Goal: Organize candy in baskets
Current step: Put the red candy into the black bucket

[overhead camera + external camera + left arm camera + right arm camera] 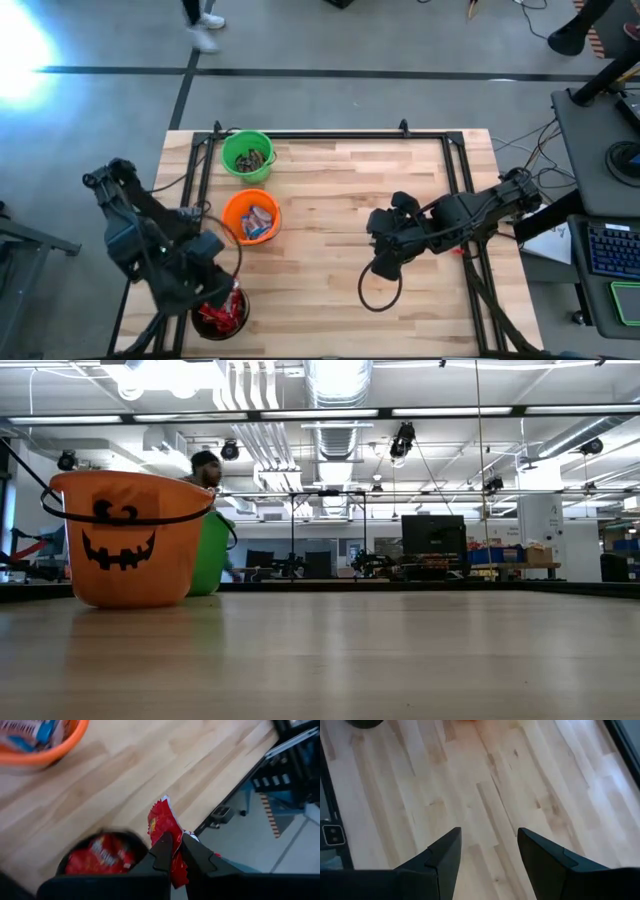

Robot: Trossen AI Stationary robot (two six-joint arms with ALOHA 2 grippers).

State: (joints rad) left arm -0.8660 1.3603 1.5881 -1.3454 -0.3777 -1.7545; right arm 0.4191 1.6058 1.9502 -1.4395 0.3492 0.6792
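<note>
Candy sorting nearly done, with one red piece about to drop.
Candy lies in all three buckets: brown in the green bucket [247,156] at the table's eleven o'clock, blue-and-white in the orange bucket [251,217] at nine, red in the black bucket [219,317] at seven. No loose sweets show on the table [340,220]. The left gripper [174,851] hovers over the black bucket, clamped tight on a red candy [165,827]. The right gripper [487,847] waits at four o'clock, jaws spread, empty.
</note>
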